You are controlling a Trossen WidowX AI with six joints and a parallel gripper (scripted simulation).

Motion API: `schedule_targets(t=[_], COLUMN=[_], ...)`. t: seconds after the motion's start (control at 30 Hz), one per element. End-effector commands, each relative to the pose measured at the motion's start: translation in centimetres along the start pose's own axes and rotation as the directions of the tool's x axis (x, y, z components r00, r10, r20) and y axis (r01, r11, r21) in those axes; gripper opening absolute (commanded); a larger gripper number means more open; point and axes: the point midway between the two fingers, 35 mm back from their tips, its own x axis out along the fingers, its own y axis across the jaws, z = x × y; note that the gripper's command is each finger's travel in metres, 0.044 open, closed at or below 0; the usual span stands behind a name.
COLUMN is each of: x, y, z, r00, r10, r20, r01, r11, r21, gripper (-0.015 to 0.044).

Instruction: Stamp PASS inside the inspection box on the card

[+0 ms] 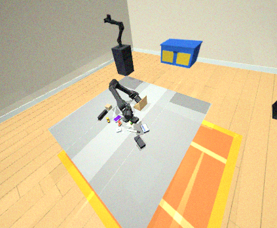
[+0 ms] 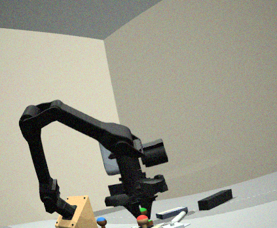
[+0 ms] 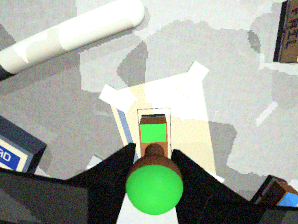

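Observation:
My gripper [image 1: 131, 120] [image 2: 144, 213] [image 3: 153, 152] is shut on the green-topped stamp [image 2: 143, 209] [image 3: 154, 190], which stands upright between the fingers. A green patch shows on its brown body; its PASS lettering cannot be read. In the wrist view the stamp body lies within the thin outline of the inspection box [image 3: 170, 125] on the cream card [image 3: 205, 145]. Whether its face touches the card cannot be told, and the box area under it is hidden. The ink pad [image 1: 145, 128] [image 2: 171, 213] [image 3: 7, 155] lies at the left in the wrist view.
A white cylinder [image 3: 100, 25] lies beyond the card. A FAIL stamp [image 3: 290, 35] is at upper right, and a blue-topped stamp [image 2: 101, 221] [image 3: 290, 198] at lower right. A red-topped stamp [image 2: 142, 218], a black block [image 1: 139, 142] and a wooden wedge [image 1: 141, 103] stand nearby.

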Motion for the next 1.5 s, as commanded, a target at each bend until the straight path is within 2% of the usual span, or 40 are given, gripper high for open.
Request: schedule_targets(t=[0.0,1.47], x=[0.23,-0.57], y=[-0.06,-0.03], z=[0.08,0.09], r00=[1.000,1.000], r10=[-0.005,-0.005], r20=[0.001,0.001], r01=[0.005,0.005], r11=[1.000,1.000], r21=[0.000,0.000], gripper=[0.0000,0.0000])
